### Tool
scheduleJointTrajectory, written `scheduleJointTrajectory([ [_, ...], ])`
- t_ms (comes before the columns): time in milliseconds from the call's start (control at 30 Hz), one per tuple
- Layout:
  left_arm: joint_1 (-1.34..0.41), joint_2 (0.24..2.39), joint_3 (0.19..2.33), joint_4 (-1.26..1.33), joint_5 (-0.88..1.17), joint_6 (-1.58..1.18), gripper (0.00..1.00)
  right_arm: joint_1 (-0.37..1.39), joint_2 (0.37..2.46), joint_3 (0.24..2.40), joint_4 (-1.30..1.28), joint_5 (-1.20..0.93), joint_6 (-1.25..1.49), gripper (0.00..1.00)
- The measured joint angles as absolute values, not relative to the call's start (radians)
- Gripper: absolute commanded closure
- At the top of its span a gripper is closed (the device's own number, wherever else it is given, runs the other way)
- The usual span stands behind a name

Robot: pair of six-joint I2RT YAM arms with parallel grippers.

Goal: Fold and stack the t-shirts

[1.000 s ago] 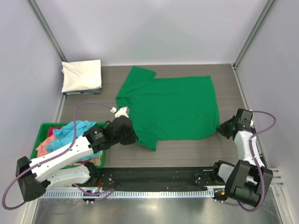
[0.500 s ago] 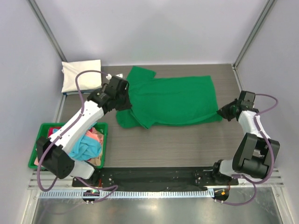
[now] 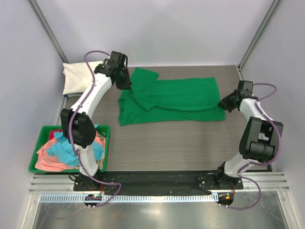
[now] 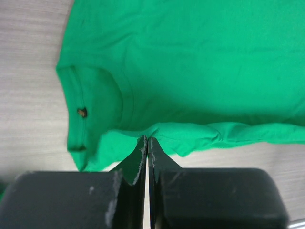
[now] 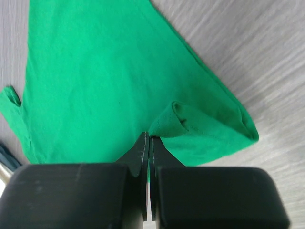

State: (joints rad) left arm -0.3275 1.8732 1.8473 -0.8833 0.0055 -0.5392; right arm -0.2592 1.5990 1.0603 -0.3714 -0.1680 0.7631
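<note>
Left end effector (image 3: 127,86) is pinched shut on a fold of the green t-shirt (image 3: 177,98) beside its collar. The right end effector (image 3: 223,103) is clamped on the corner at the opposite end, and both arms stretch far over the bench (image 3: 167,143). Near left, a rigid green bin (image 3: 34,156) holds crumpled light blue (image 3: 66,148) and salmon-pink (image 3: 50,160) shirts. Farther back, the soft green t-shirt lies doubled over, and a folded cream-white shirt (image 3: 78,78) sits in the far-left corner.

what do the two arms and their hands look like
The left arm and right arm have white link shells and black joints, each trailing a looping purple-grey cable. The left hand and right hand are black: a blocky body with two tapering fingers, pale and scuffed along their inner edges.
</note>
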Motion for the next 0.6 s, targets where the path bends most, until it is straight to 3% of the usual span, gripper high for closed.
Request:
scheduleJointTrajectory([
  [467, -0.277, 2.241, 2.255, -1.017, 0.052, -0.487, 0.99, -0.245, 1.798, 1.223, -0.372, -0.125, 0.801, 0.99],
  [500, -0.273, 2.273, 2.296, -1.028, 0.056, -0.487, 0.92, -0.242, 1.813, 1.237, -0.371, -0.120, 0.803, 0.96],
  [533, -0.266, 2.309, 2.344, -1.032, 0.062, -0.485, 0.80, -0.241, 1.825, 1.250, -0.372, -0.115, 0.805, 0.74],
  [567, -0.258, 2.347, 2.395, -1.036, 0.076, -0.482, 0.58, -0.238, 1.850, 1.276, -0.380, -0.111, 0.808, 0.54],
  [600, -0.249, 2.394, 2.461, -1.042, 0.094, -0.482, 0.47, -0.237, 1.868, 1.298, -0.382, -0.107, 0.815, 0.34],
])
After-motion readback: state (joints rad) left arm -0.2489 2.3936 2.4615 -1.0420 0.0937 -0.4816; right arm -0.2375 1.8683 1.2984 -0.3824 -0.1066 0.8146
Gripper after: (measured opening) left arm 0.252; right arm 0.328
